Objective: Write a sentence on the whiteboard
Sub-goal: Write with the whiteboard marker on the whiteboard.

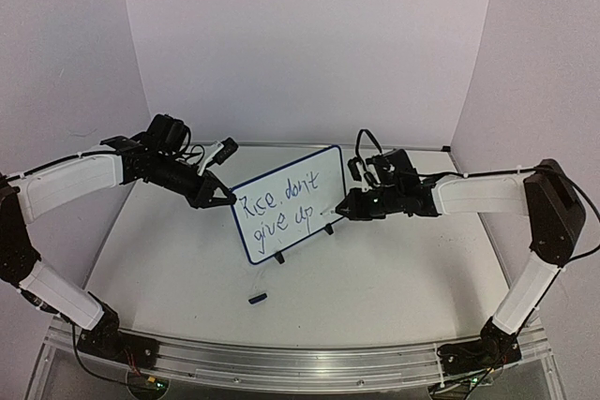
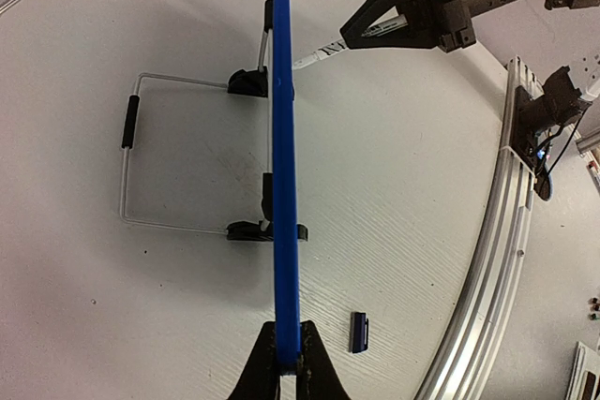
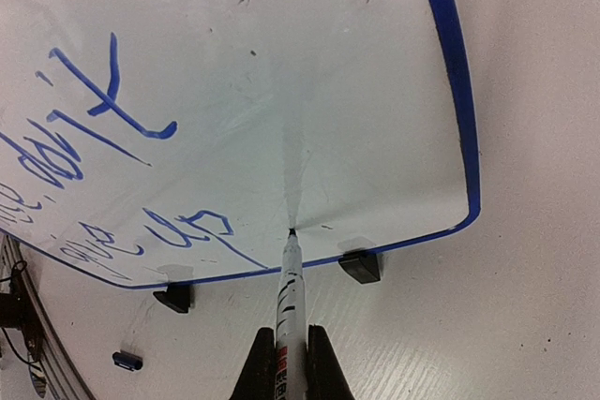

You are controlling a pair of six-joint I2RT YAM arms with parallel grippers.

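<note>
The whiteboard (image 1: 291, 205) stands upright on its 2 black clip feet (image 3: 359, 267) at the centre of the top view, on the white table (image 1: 394, 269). Its face is turned toward the lower edge of the frame and its long side slants up to the right. The sentence (image 1: 305, 186) runs across it in 2 lines of blue marker, reading roughly "Rice, don't" above "give up". The left gripper (image 1: 229, 199), coming in from the upper left of the top view, is closed narrow on the board's left edge. In the left wrist view the board is a thin blue vertical line pinched between the 2 fingers (image 2: 258, 372) at the bottom centre of the frame. At the left of that frame, behind the board, a wire stand (image 2: 125, 152) lies flat on the table and runs to the feet. The right gripper (image 1: 343, 209), reaching in from the right of the top view, is clamped on a marker (image 3: 289, 292). The marker's tip touches the board's face near the lower right corner, just after the last word, with a tiny mark just beside it. A small dark-blue cap (image 1: 257, 298) lies on the table below the board in the top view, apart from it. An aluminium rail (image 1: 281, 362) runs along the bottom of that frame.
</note>
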